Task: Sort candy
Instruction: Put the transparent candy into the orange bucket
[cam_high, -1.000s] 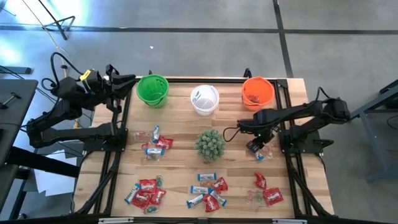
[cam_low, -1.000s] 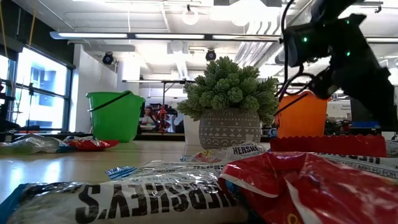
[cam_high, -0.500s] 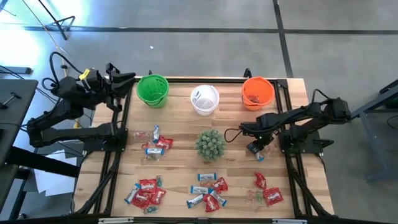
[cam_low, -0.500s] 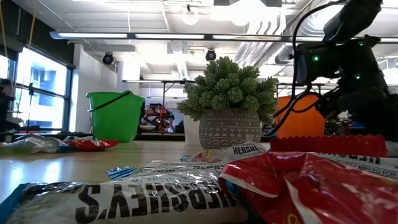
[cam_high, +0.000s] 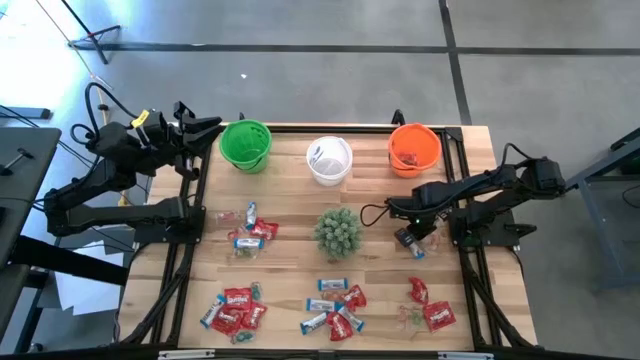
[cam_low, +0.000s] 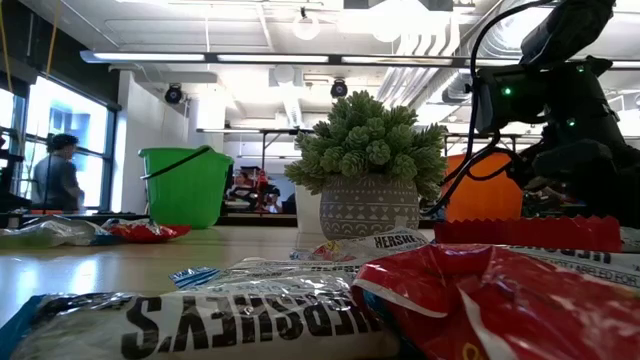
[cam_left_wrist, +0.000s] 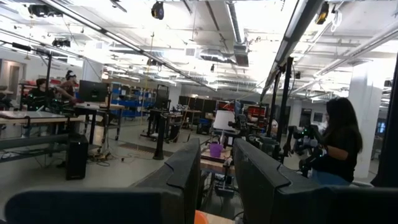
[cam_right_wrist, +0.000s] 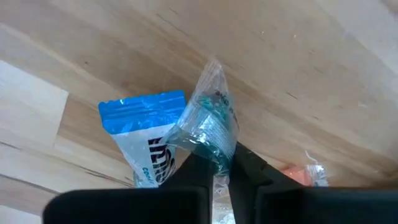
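My right gripper (cam_high: 410, 242) points down at the table's right side, beside the plant (cam_high: 337, 232), and is shut on a clear-wrapped green candy (cam_right_wrist: 211, 127). A blue-and-white candy (cam_right_wrist: 144, 142) lies flat on the wood right beside it. Another wrapper (cam_right_wrist: 305, 174) lies close by. More candy lies in piles at the left (cam_high: 248, 230) and along the near edge (cam_high: 233, 308) (cam_high: 335, 308) (cam_high: 428, 308). My left gripper (cam_high: 205, 128) is raised beyond the table's far left corner, open and holding nothing (cam_left_wrist: 217, 177). My right gripper pinches the clear wrapper's near end (cam_right_wrist: 216, 160) between its two fingertips, coming from above and pointing steeply down. The wrapper is crumpled at the fingers and its free end (cam_right_wrist: 212, 68) reaches toward the wood. Whether it is lifted clear, I cannot tell.
Green (cam_high: 245, 145), white (cam_high: 329, 160) and orange (cam_high: 414, 148) cups stand along the far edge. The potted plant stands mid-table. Bare wood lies between the plant and the cups. People show in the room beyond the table.
My right gripper has sunk toward the table at the candy near the right edge and has rolled a little at the wrist. Over the last half second it has moved slowly and closed. The candy piles have stayed where they were.
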